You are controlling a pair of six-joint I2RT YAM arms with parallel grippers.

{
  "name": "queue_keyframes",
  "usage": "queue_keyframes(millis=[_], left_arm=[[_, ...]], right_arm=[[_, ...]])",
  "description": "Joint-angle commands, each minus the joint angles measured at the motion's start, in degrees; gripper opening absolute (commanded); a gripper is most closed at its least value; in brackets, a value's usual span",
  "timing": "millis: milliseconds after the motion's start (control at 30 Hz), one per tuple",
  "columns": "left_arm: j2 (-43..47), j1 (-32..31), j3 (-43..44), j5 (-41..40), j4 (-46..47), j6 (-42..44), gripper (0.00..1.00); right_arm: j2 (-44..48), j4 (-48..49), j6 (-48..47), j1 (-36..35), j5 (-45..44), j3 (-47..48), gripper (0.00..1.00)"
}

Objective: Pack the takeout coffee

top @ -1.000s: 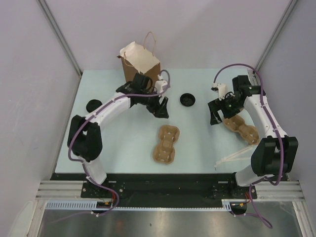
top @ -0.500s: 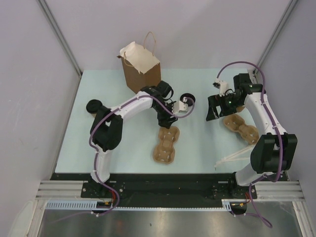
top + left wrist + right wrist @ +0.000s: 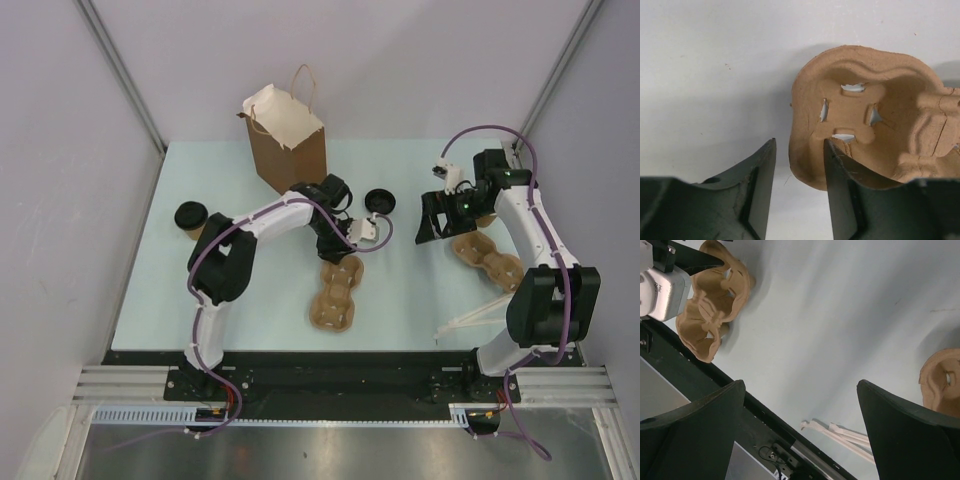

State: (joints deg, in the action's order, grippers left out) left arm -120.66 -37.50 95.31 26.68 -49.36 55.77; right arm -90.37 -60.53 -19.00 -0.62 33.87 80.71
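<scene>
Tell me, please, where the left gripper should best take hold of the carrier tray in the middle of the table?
Grip the carrier tray by the thin raised rim at its far end, coming straight down from above, one finger inside the cup well and one outside. The left gripper hangs open over that rim.

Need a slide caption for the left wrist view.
Open left pincer at the rim of an empty moulded-pulp cup carrier on the pale table.
</scene>
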Motion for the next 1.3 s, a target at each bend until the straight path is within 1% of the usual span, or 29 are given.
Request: queue_keyframes(millis=[0,33,67,133,167,233,267,300,433,467,533,567,633,667,700,800,867,933,1067,1133,1233,1267], left_arm=[[0.2,-1.0,-0.4,1.5,1.5,2.2,0.42],[0.2,-1.1,-0.5,1.7,1.5,2.2,0.40],[0.3,-1.2,-0.6,1.9,1.2,2.3,0.35],[1.0,-1.4,-1.1,1.9,0.9,2.4,0.29],[1.5,-1.4,-1.4,2.1,0.9,2.2,0.21],[3.1,-1.4,-3.4,2.3,1.7,1.5,0.12],[5.1,-1.4,-4.2,2.5,1.6,1.3,0.04],[6.2,-1.4,-5.9,2.8,1.9,0.6,0.00],[12.8,-0.7,-9.3,5.1,0.2,-0.8,0.00],[14.1,-0.3,-9.6,6.1,-0.5,-1.1,0.00],[18.2,1.1,-10.5,8.0,-2.7,-2.4,0.00],[21.0,2.3,-11.3,8.6,-3.3,-3.4,0.00],[23.6,3.7,-12.2,10.1,-4.1,-4.6,0.00],[25.2,5.3,-13.4,10.3,-4.1,-5.8,0.00],[27.6,6.0,-14.0,10.4,-4.0,-6.5,0.00],[32.7,8.9,-16.2,11.2,-2.5,-10.1,0.00],[35.4,11.8,-18.6,13.4,-0.4,-14.5,0.00],[39.3,13.6,-19.8,14.9,1.9,-17.0,0.00],[44.1,17.3,-22.8,17.8,3.9,-22.7,0.00],[46.3,18.2,-23.8,18.9,4.4,-24.2,0.00],[49.1,19.6,-26.7,19.5,5.4,-26.8,0.00],[49.8,19.8,-27.2,19.5,5.9,-27.0,0.00]], right_arm=[[-0.2,0.7,0.7,0.3,1.9,2.4,1.00],[-0.2,0.9,0.8,0.2,2.0,3.0,1.00],[-0.2,1.1,0.9,0.2,2.2,3.4,1.00],[-0.2,2.0,1.8,0.2,3.0,4.4,0.99],[-0.1,4.1,2.6,-0.2,3.2,5.5,1.00],[-0.4,6.0,4.3,-0.9,3.4,7.0,1.00],[-0.9,7.7,4.8,-2.1,3.2,9.2,1.00],[-1.6,8.5,5.5,-2.8,2.9,10.9,1.00],[-6.2,12.8,9.1,-7.2,1.3,21.3,1.00],[-8.7,14.9,9.9,-8.0,-0.5,23.9,1.00],[-11.7,17.4,11.3,-11.2,-2.1,31.7,1.00],[-14.8,18.0,11.8,-13.2,-4.2,36.7,1.00],[-18.6,20.5,13.3,-14.8,-7.4,42.4,1.00],[-22.4,21.2,13.7,-15.8,-8.3,45.1,1.00],[-24.3,22.2,14.2,-17.2,-9.2,51.1,1.00],[-31.2,27.0,15.9,-19.8,-12.2,60.1,0.97],[-34.3,31.3,16.8,-20.8,-13.9,63.2,0.96],[-37.6,35.0,17.5,-22.3,-14.4,65.8,0.94],[-40.4,39.3,17.5,-25.1,-17.2,66.1,0.93],[-41.6,41.5,18.1,-25.9,-17.4,66.2,0.91],[-43.1,44.0,18.2,-27.0,-19.1,66.2,0.88],[-43.5,44.5,18.2,-27.1,-19.4,66.2,0.85]])
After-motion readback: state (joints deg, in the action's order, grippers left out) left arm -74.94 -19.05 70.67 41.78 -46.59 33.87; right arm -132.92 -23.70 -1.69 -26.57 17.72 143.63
